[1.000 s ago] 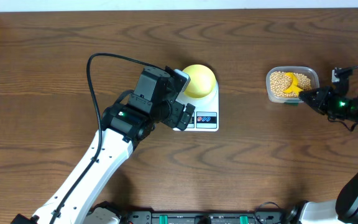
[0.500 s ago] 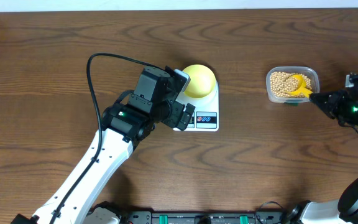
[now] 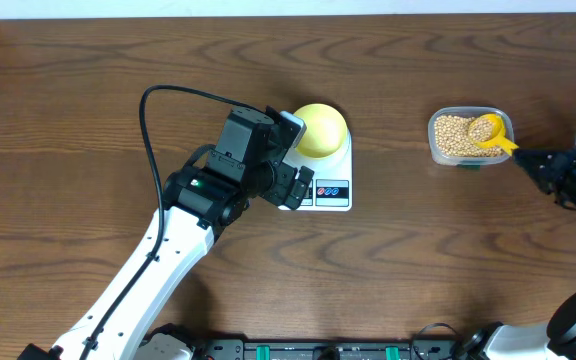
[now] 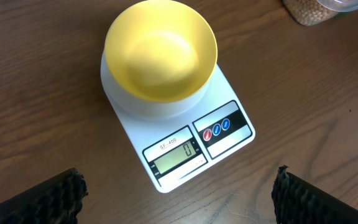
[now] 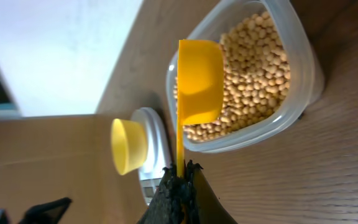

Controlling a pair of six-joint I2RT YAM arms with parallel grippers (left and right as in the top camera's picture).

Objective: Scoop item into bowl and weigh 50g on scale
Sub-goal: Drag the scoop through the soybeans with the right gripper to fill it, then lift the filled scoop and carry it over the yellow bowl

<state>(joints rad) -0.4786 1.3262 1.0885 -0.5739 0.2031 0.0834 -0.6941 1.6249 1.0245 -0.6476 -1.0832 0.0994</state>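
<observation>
right gripper (image 5: 180,182) clenched on handle end of yellow scoop (image 5: 199,81); scoop cup out ahead of fingertips, over clear tub (image 5: 306,74). beans (image 5: 253,81) fill tub, under and beside cup; whether cup carries any, cannot tell. left gripper (image 4: 179,199) released, fingers spread wide, holding nothing. bowl (image 4: 160,50) empty, ahead of it, sitting on scale (image 4: 232,146) platform; display nearest fingers reads 0.

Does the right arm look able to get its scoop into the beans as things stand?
Probably yes: the right gripper clamps the scoop, whose cup hangs over the open tub, nothing covering the beans.
</observation>
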